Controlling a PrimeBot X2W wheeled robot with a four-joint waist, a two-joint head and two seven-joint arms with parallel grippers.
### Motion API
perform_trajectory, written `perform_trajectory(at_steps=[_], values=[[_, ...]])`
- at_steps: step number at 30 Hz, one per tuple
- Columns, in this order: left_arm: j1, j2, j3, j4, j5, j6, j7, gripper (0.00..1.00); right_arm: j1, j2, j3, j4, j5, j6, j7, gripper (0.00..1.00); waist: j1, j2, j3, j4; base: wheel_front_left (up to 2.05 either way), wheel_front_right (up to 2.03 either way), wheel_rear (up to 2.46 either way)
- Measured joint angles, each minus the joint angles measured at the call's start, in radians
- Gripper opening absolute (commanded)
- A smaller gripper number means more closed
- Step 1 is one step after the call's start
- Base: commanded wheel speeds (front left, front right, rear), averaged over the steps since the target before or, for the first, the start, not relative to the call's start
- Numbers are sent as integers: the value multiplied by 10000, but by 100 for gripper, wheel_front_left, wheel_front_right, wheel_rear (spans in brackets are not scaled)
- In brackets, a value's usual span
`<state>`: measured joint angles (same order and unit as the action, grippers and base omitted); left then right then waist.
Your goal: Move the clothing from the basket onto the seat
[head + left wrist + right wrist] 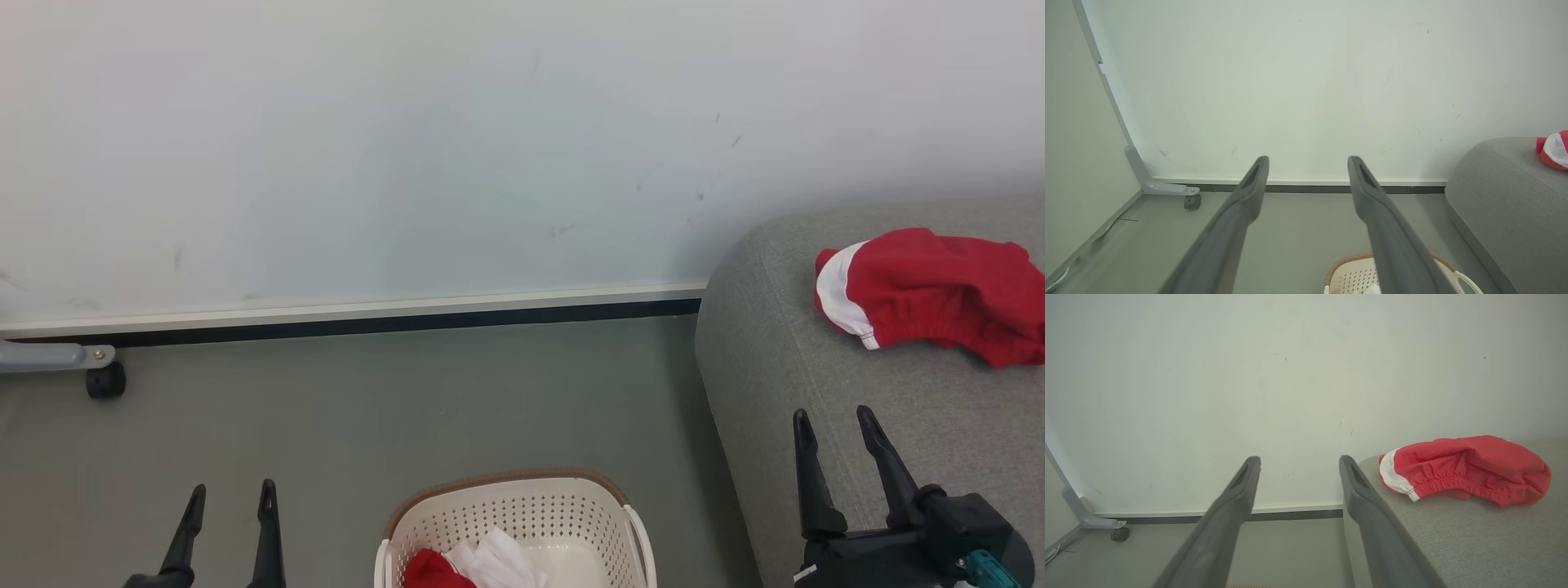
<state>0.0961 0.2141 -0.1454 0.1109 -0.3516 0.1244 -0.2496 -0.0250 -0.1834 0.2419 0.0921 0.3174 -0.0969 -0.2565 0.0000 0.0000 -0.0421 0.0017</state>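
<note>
Crumpled red white-banded shorts on rounded grey fabric sofa.
Perforated cream plastic basket beside sofa; left claw, right claw spread, empty.

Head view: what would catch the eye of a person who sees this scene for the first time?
The red shorts with a white band stand out most, lying crumpled on the grey sofa at the right. Next comes the cream basket on the floor at the bottom centre, with red and white cloth inside. Both dark hands, the left hand and the right hand, are open and hold nothing.
</note>
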Motion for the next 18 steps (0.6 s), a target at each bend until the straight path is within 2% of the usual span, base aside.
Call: perform_trajectory(at_steps=[18], values=[[164,-59,113,-345,174,0,0,100,246,-48,-167,-460,-27,-15,0,100,0,1,178,38,0,0,0]])
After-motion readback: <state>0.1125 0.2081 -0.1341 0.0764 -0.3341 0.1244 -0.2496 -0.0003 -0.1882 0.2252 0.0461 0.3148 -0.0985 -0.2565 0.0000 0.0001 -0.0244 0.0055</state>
